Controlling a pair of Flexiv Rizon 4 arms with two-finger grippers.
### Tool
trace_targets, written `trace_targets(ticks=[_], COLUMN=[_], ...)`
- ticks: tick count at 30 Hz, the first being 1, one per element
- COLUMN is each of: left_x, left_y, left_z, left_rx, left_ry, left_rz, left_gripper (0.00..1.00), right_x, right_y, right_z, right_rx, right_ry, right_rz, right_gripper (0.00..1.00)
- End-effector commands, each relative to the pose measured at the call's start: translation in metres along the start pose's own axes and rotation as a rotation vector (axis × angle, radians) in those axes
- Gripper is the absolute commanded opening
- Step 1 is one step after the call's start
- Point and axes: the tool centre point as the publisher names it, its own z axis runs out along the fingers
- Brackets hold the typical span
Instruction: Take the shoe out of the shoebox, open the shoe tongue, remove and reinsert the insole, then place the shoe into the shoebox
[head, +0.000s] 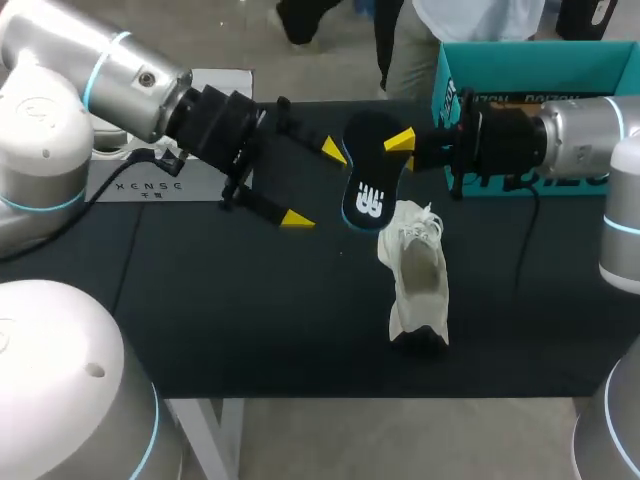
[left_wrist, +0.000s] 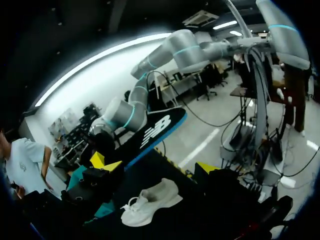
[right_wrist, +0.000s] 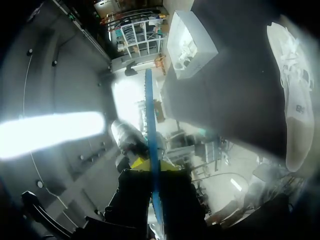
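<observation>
White shoe (head: 415, 275), black blue-edged insole (head: 366, 188) with white logo, teal shoebox (head: 520, 65), black table (head: 250, 300)

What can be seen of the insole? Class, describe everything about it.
The insole is thin, flat and black, with a bright blue edge and a white logo near one end; it looks like foam. It is out of the white shoe, held in the air over the table. The right gripper is shut on its other end, one finger on each face. The logo end hangs well above the shoe, not touching it.
</observation>
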Motion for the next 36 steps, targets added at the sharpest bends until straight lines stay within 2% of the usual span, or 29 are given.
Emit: trace_targets(ticks=[1,6,8,36], left_x=[-0.008,-0.023,-0.029,-0.029], left_y=[-0.019,-0.031,-0.034,-0.034], left_z=[-0.037,-0.042,-0.040,-0.040], left_rx=[-0.125,-0.263,-0.352,-0.352], left_ry=[0.152,0.368,0.438,0.438], left_rz=[0.000,0.017,0.023,0.023], left_gripper=[1.00,1.00,1.00,1.00], right_x=[0.000,0.000,0.000,0.000], right_y=[0.001,0.001,0.001,0.001], right_z=[0.000,0.000,0.000,0.000], right_rx=[0.001,0.001,0.001,0.001], right_ry=[-0.002,-0.002,-0.002,-0.002], right_rz=[0.001,0.001,0.001,0.001], right_gripper=[0.00,0.00,0.00,0.00])
